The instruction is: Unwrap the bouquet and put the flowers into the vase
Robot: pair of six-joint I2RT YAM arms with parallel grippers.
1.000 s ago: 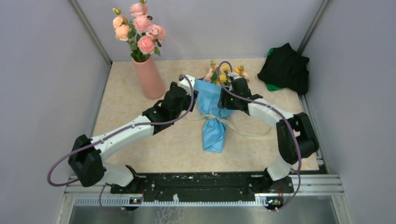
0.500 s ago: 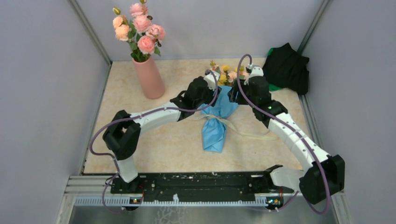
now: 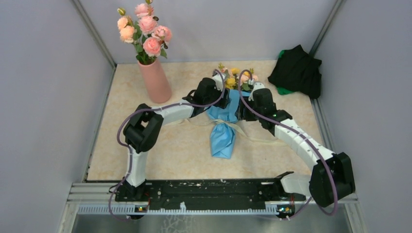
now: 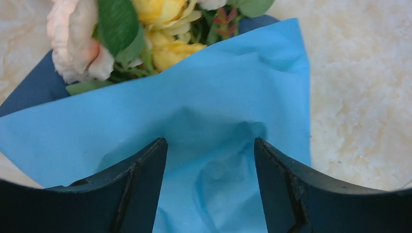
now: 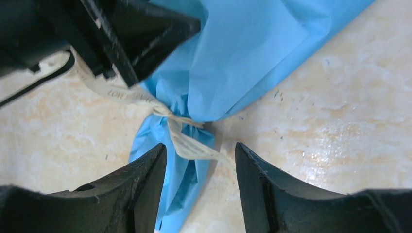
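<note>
The bouquet [image 3: 223, 138] lies on the table in blue paper, its narrow end toward me and a cream ribbon [image 5: 180, 137] tied round its waist. The flowers [image 3: 234, 77], yellow and peach-pink, stick out of its far end and fill the top of the left wrist view as flowers [image 4: 160, 29]. My left gripper [image 3: 221, 99] is open, its jaws straddling the wide blue paper [image 4: 214, 111] just below the blooms. My right gripper [image 3: 241, 113] is open above the ribbon knot, a loose ribbon tail between its jaws [image 5: 200, 148]. The vase [image 3: 155, 81] stands at the back left.
Larger pink roses [image 3: 145, 30] fill the vase. A black cloth heap [image 3: 297, 72] with a bit of green lies at the back right corner. Grey walls close in the table on three sides. A long ribbon tail [image 3: 265, 140] trails right of the bouquet.
Both grippers came in over the bouquet's upper half. The left moved right onto the paper near the blooms; the right swung out and up toward the ribbon knot, its jaws narrowing slightly.
</note>
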